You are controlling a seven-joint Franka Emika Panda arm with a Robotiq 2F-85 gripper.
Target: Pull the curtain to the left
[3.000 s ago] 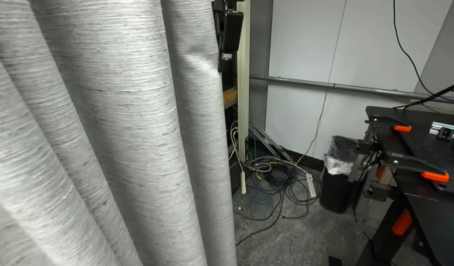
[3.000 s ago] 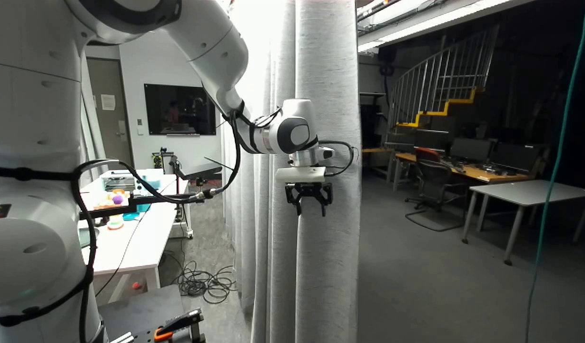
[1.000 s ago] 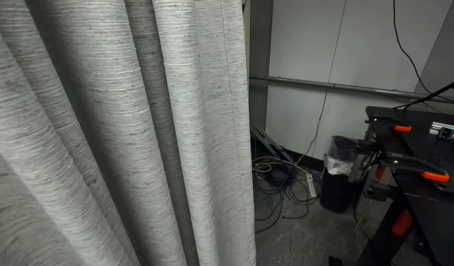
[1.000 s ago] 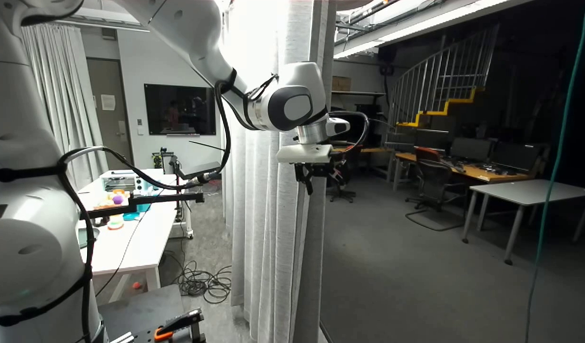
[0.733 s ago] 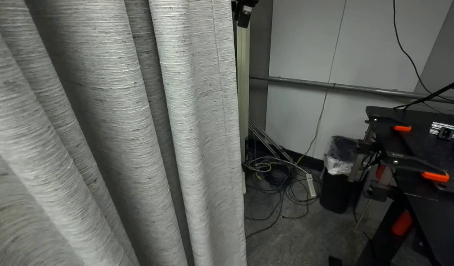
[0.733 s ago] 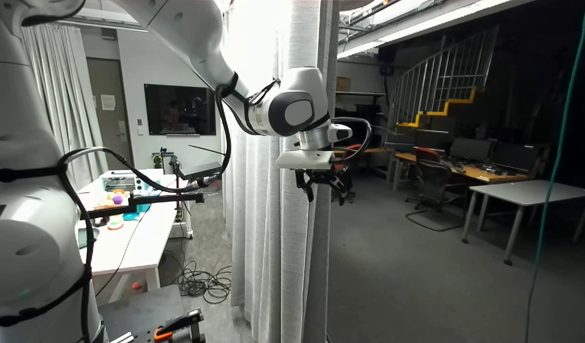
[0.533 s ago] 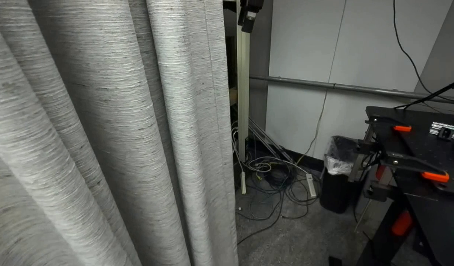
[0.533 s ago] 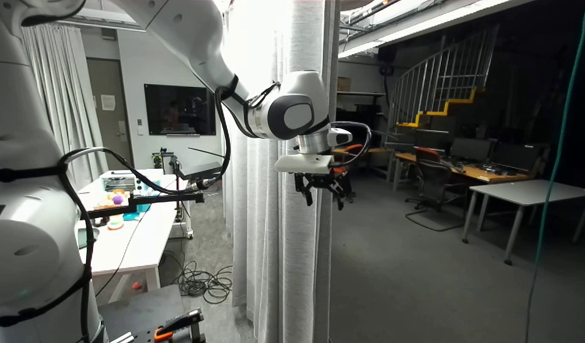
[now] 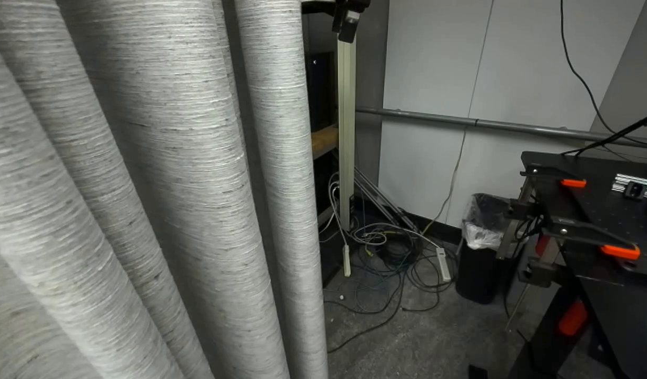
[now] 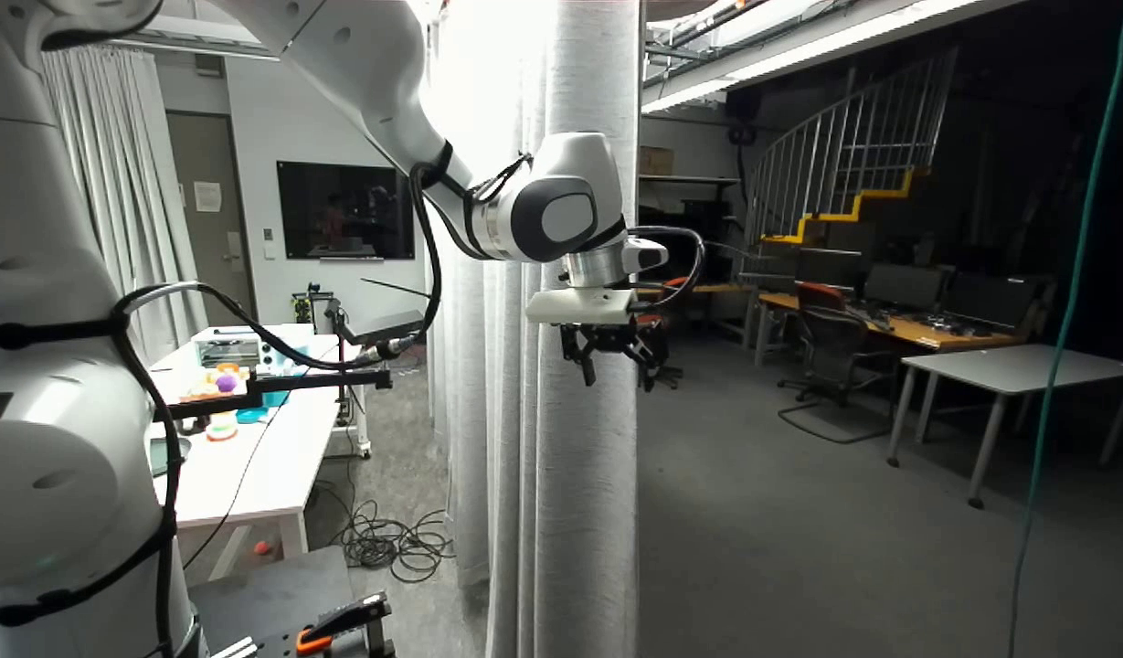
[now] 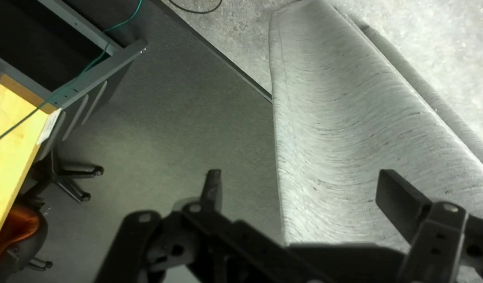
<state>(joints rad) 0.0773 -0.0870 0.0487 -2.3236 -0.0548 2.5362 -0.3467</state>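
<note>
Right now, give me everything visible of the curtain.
The curtain looks like light grey woven fabric with fine horizontal streaks, hanging in deep vertical folds, its top out of frame in both exterior views. In the wrist view its free edge shows between the open jaws of the end effector; contact can't be told.

My black two-fingered gripper (image 11: 299, 175) looks matt, its round pin heads (image 11: 450, 207) shiny like metal. The tall light grey folded curtain (image 9: 191, 189) is coarse woven cloth; the crumpled clear bin liner (image 9: 481, 238), glossy plastic; the pale yellow tabletop (image 11: 9, 165), smooth wood.
</note>
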